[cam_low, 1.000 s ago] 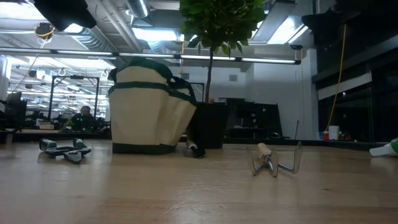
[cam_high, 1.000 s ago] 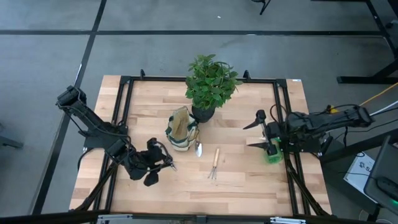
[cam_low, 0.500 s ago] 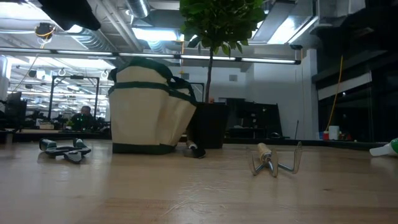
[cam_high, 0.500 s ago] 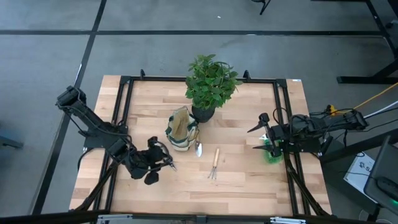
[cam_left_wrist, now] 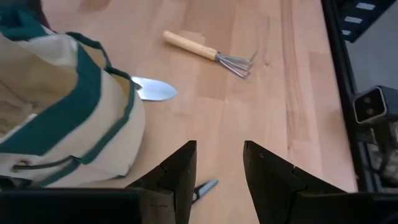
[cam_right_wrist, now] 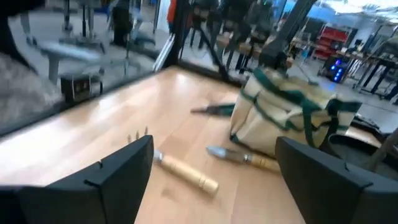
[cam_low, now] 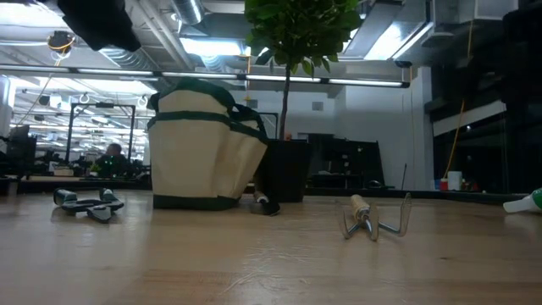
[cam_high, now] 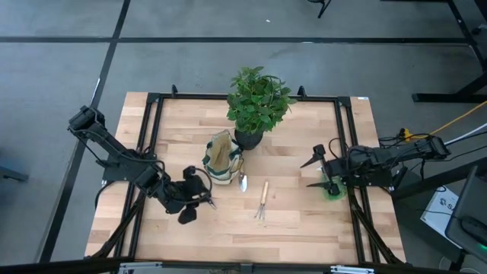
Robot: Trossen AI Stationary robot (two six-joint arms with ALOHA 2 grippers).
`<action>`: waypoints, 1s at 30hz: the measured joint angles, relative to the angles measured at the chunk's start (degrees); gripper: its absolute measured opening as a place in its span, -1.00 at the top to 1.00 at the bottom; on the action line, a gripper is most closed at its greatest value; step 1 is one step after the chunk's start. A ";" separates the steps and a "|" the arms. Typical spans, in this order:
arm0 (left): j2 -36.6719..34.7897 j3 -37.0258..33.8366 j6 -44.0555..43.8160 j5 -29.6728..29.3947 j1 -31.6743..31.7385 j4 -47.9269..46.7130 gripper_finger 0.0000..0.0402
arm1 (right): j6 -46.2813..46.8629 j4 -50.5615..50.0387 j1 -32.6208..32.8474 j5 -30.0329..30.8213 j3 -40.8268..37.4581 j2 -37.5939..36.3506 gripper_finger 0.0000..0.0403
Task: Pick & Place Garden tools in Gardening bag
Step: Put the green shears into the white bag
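Pale wood tabletop, framed in black rail, carrying everything.

Left gripper hanging low, fingers partly apart on nothing, pruning shears just below and between the tips. Probably poised to close on the handles.

Gardening bag just beyond those fingers, mouth up, ready to receive tools. Trowel flat beside the bag; hand fork flat farther right. Potted plant behind the bag.

Right gripper hovering with fingers wide apart, green spray bottle lying just beside and beneath the wrist, ungrasped.

Low and right wrist views showing shears resting on the wood, fork tines curling upward. Left wrist view alone showing a shear tip between the fingers.
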 joint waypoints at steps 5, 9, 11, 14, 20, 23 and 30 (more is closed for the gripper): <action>0.01 0.00 0.00 1.37 -0.01 -1.34 0.37 | -1.05 -6.32 -0.05 4.36 0.00 0.11 -0.69; 0.01 0.00 0.00 0.98 0.01 -1.78 0.37 | 0.59 -6.05 -0.11 10.51 0.02 0.52 -0.69; 0.01 0.00 0.00 0.89 0.01 -1.78 0.37 | -0.30 -5.71 -0.11 12.30 0.02 0.52 -0.69; 0.01 0.00 -0.02 0.84 0.01 -1.77 0.37 | 1.24 -5.66 -0.20 12.67 0.02 0.52 -0.69; 0.01 0.00 -0.02 0.46 0.01 -1.79 0.37 | 1.73 -5.67 -2.26 12.54 0.04 0.52 -0.69; 0.01 0.00 -0.02 0.23 0.01 -1.96 0.37 | 0.66 -5.93 -4.32 10.83 0.04 0.53 -0.69; 0.01 0.00 -0.03 1.34 0.01 -2.62 0.37 | -0.39 -6.27 -9.94 9.43 0.04 0.55 -0.69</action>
